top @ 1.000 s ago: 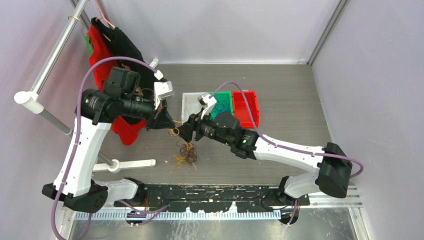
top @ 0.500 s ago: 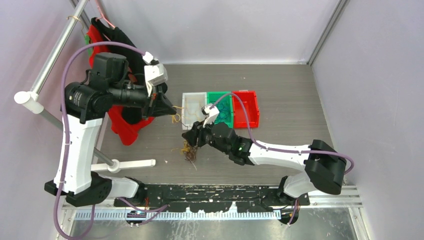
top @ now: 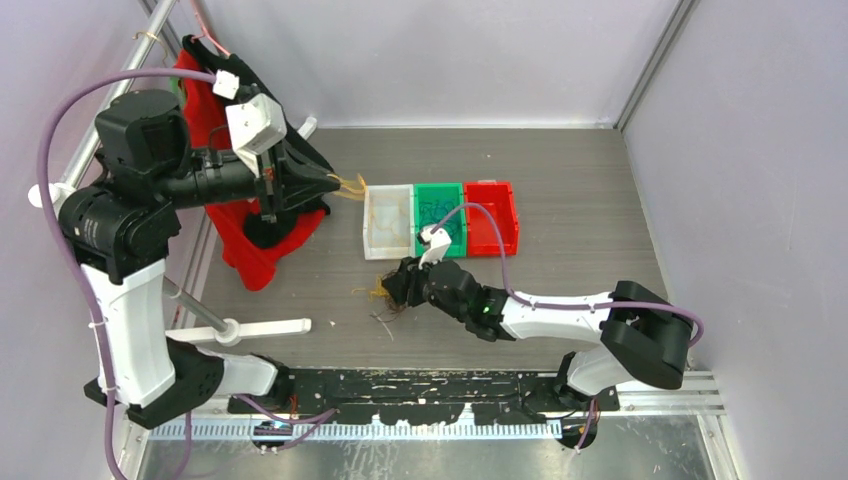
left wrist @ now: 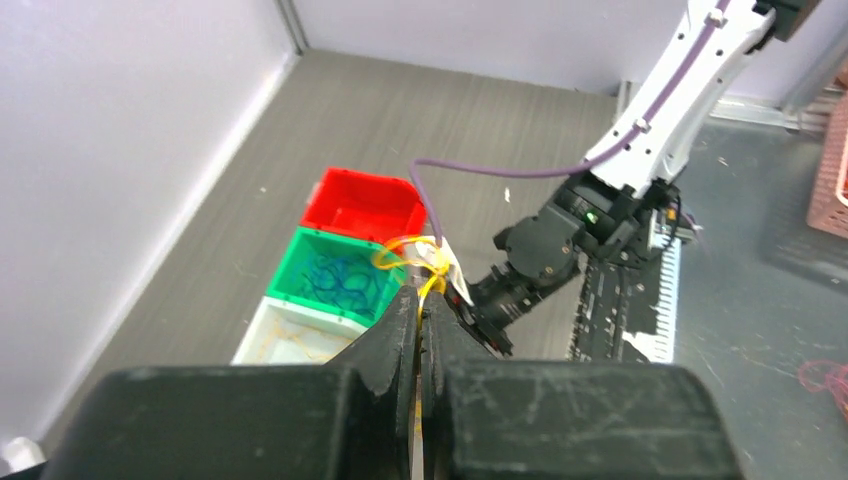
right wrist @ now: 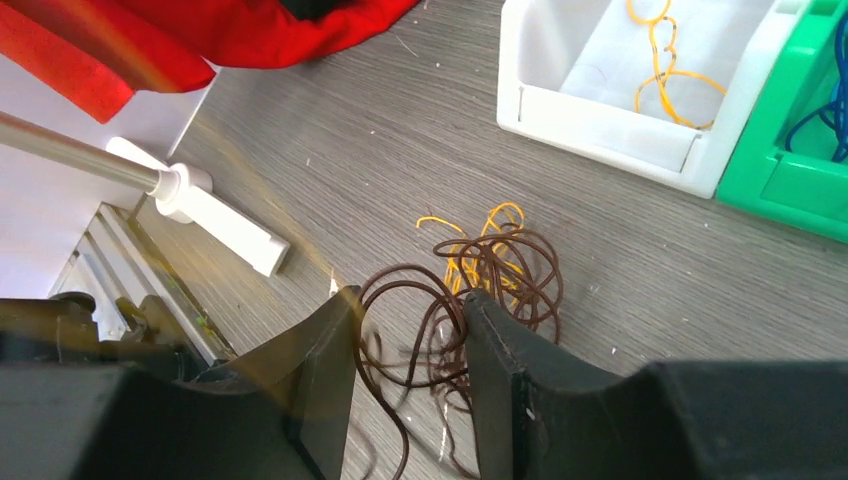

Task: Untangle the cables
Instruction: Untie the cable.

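The tangle of cables (top: 380, 298), dark brown and yellow-orange loops, lies on the table in front of the bins. My right gripper (top: 393, 290) is low over it. In the right wrist view its jaws (right wrist: 410, 305) stand open with brown strands (right wrist: 500, 265) between and beyond them. My left gripper (top: 335, 183) is raised high at the left and shut on a yellow cable (top: 352, 183), which hangs free of the tangle. In the left wrist view the gripper (left wrist: 420, 300) pinches that yellow loop (left wrist: 412, 255) at the fingertips.
Three bins stand in a row: white (top: 388, 222) with yellow strands, green (top: 440, 215) with blue strands, red (top: 491, 215). A red and black cloth (top: 255, 250) hangs on a rack at the left. The rack's white foot (top: 265, 327) lies left of the tangle.
My left gripper rose and swung back-left, pulling the yellow cable away from the tangle. My right gripper dropped down and toward me onto the tangle.
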